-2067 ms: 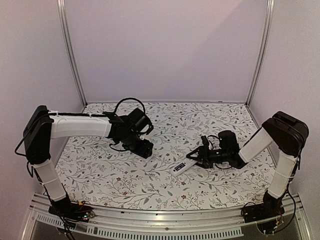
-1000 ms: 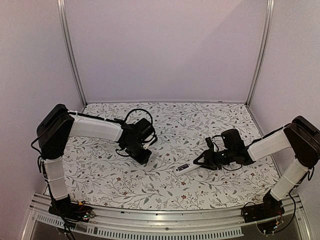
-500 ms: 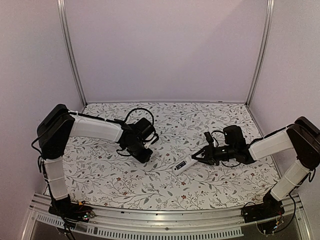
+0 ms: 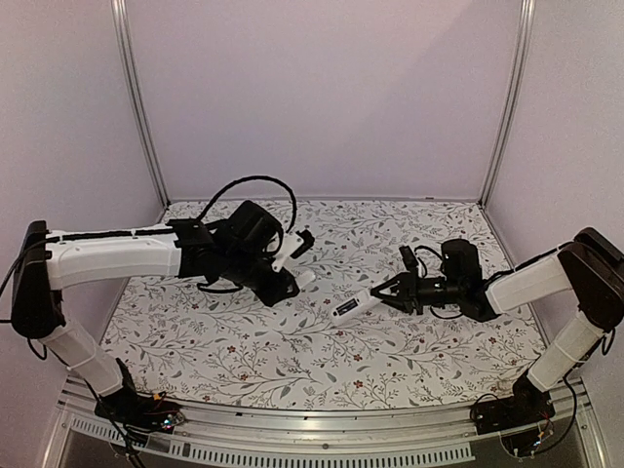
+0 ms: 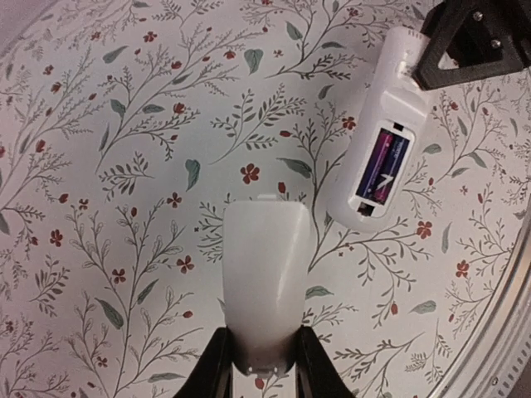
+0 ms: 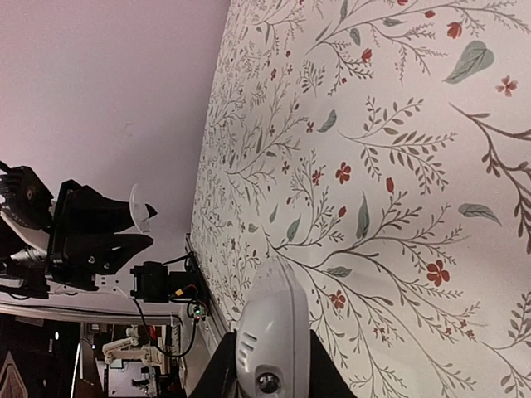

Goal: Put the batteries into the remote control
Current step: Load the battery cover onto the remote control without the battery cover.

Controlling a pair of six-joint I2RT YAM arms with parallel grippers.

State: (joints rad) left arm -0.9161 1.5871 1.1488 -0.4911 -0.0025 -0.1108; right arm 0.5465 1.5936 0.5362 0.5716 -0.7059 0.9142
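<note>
1. The remote (image 5: pixel 380 124) is pinched at one end by the right fingers (image 5: pixel 465 37), which are closed tight on it. Its free end points toward the middle of the worktop (image 4: pixel 244 341), with the back up and the battery bay open.
2. It seems to hang well clear of the surface, though the top view is too small to be sure.
3. The batteries (image 5: pixel 383 166) appear to lie side by side in the bay already, dark against the white shell.
4. The left fingers (image 5: pixel 217 369) are clamped on the near end of the cover (image 5: pixel 259 274), a thin curved white shell. It is held over the worktop near the remote but apart from it.
5. Handling, as a judgement:
   - The remote looks light, stiff and smooth.
   - Held by one end only, it would likely pivot or slip under a push on the far end.
   - A hold across its long edges, close to the bay, would resist better.
   - The cover looks thin enough to flex or skid in the grip, so light pressure suits it.
   - The batteries sit loose until the bay is covered, so the bay should stay facing up.
6. Room:
   - Bare worktop lies between and beyond the two arms.
   - The back wall (image 4: pixel 322 97) is well apart from them.
   - The front rail (image 4: pixel 292 421) is nearer, in front of the work.
</note>
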